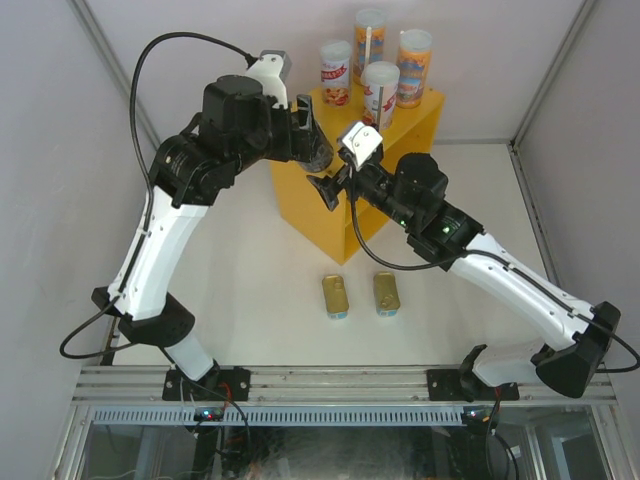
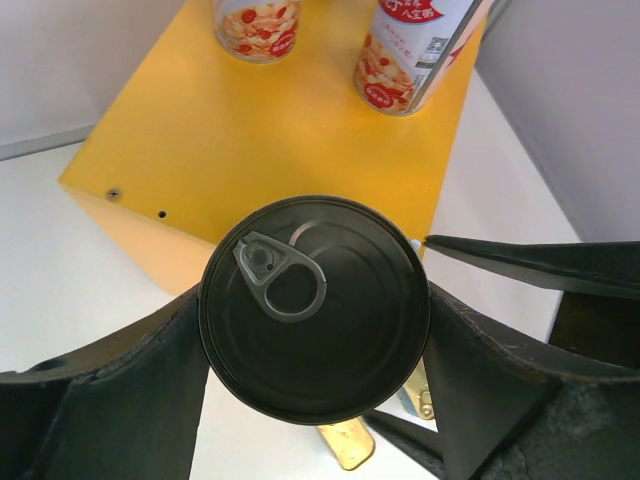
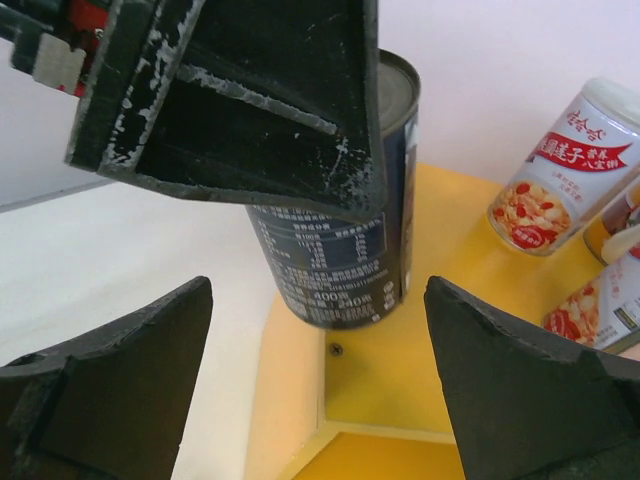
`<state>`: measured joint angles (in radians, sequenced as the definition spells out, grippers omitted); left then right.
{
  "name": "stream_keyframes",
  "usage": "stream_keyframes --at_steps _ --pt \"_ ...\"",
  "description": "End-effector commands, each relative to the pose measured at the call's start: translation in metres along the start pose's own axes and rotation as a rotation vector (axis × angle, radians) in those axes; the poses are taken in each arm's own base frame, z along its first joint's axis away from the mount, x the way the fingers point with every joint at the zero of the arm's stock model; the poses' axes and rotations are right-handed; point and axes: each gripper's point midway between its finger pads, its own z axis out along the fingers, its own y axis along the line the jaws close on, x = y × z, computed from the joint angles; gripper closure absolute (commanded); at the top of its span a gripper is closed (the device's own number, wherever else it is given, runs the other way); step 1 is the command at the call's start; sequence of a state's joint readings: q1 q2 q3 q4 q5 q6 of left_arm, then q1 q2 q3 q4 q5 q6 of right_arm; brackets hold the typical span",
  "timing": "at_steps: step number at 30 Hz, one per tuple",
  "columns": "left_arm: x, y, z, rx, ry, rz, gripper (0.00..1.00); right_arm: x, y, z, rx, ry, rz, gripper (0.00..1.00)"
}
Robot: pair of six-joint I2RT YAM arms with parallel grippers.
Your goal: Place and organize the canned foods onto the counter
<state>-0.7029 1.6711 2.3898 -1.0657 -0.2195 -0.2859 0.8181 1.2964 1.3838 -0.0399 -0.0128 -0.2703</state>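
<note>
A white worktop [image 1: 250, 290] fills the floor of a pale-walled booth, and both arms rise from its near edge. Toward 12 o'clock in the top view stands the yellow shelf unit [image 1: 305, 225], a big box with a flat top. Four tall slim cans [image 1: 380, 95] with white and orange labels stand upright on that top, grouped at its far end.

Two flat gold-topped tins lie on the worktop at 6 o'clock of the unit, well apart from it. They are side by side without touching, the left flat tin [image 1: 336, 296] at 9 o'clock of the right flat tin [image 1: 386, 293].

The left claw [image 2: 315, 340] is clenched on the dark round tin [image 2: 314, 310], one finger pressed to each side of its wall. The tin is upright with its ring-pull lid facing the left wrist camera. It sits at the near left corner of the unit's top, partly past the edge. The pictures do not settle whether its base touches the yellow surface.

The right claw [image 3: 318, 375] is released, its two fingers spread wide with nothing between them. It sits at about 5 o'clock of the dark tin in the top view, close to it and pointing at it. From the right wrist, the tin's printed label shows beyond the spread fingers, with one finger of the left claw across its upper part.
</note>
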Motion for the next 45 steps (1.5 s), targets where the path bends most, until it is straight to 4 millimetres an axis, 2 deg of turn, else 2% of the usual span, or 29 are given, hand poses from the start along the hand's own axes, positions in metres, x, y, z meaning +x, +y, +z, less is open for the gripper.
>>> stream_keyframes --at_steps 1,13,20,27,30,35,36,39,40,45 --pt "-0.074 -0.023 -0.045 0.156 -0.251 -0.101 1.00 -0.035 -0.006 0.007 -0.002 -0.106 -0.052 0.14" --pt "-0.063 -0.033 -0.060 0.230 -0.195 -0.135 1.00 -0.035 -0.019 0.024 0.051 -0.103 -0.176 0.13" --pt "-0.063 -0.038 -0.065 0.261 -0.192 -0.148 1.00 -0.027 -0.024 0.036 0.053 -0.089 -0.189 0.12" --pt "-0.064 -0.040 -0.065 0.276 -0.190 -0.156 1.00 -0.022 -0.029 0.044 0.057 -0.090 -0.183 0.17" --pt "-0.065 -0.041 -0.063 0.284 -0.190 -0.161 1.00 -0.018 -0.033 0.048 0.059 -0.084 -0.174 0.25" --pt "-0.063 -0.040 -0.057 0.276 -0.186 -0.162 1.00 -0.013 -0.037 0.051 0.049 -0.081 -0.151 0.45" --pt "-0.063 -0.040 -0.056 0.273 -0.187 -0.164 1.00 -0.013 -0.038 0.051 0.046 -0.082 -0.148 0.51" --pt "-0.070 -0.038 -0.055 0.261 -0.217 -0.177 1.00 -0.013 -0.040 0.051 0.039 -0.079 -0.138 0.80" --pt "-0.072 -0.037 -0.056 0.255 -0.229 -0.181 1.00 -0.013 -0.041 0.051 0.040 -0.079 -0.135 0.83" --pt "-0.078 -0.028 -0.054 0.213 -0.278 -0.201 0.95 -0.013 -0.046 0.052 0.037 -0.078 -0.119 0.86"
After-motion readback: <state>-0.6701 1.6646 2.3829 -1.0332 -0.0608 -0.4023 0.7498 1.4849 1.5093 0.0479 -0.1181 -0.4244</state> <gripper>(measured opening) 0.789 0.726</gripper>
